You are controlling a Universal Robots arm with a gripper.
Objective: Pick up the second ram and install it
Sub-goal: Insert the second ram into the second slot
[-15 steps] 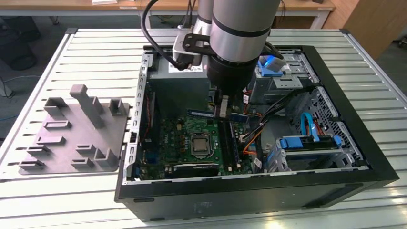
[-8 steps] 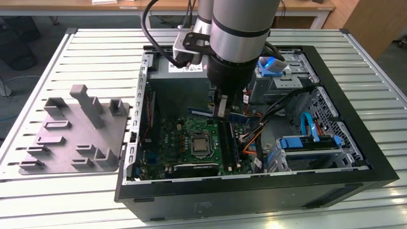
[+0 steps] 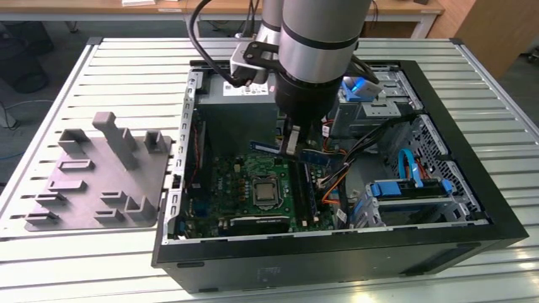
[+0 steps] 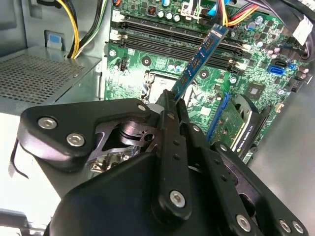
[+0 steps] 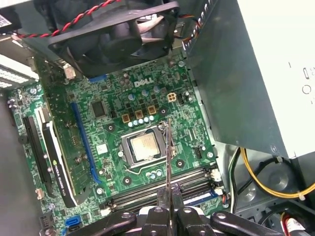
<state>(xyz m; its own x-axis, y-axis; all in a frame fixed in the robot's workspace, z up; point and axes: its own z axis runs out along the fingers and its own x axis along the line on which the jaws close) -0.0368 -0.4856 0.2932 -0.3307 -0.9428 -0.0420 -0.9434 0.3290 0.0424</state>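
The second ram point(image 4: 204, 54), a thin, long, dark memory stick with a bluish face, is clamped between the fingers of the black metal gripper point(image 4: 172, 101), whose jaws are closed tight near the middle of it. Seen edge-on in the first wrist view point(image 5: 168, 157), the stick hangs over the green motherboard point(image 5: 113, 128), near the silver processor socket point(image 5: 142, 147) and the long black slot rails point(image 4: 167, 37). The board lies inside the open black computer case point(image 3: 471, 208), which stands on a slatted metal table point(image 3: 126, 63) beside a grey plastic holder tray point(image 3: 101, 177)
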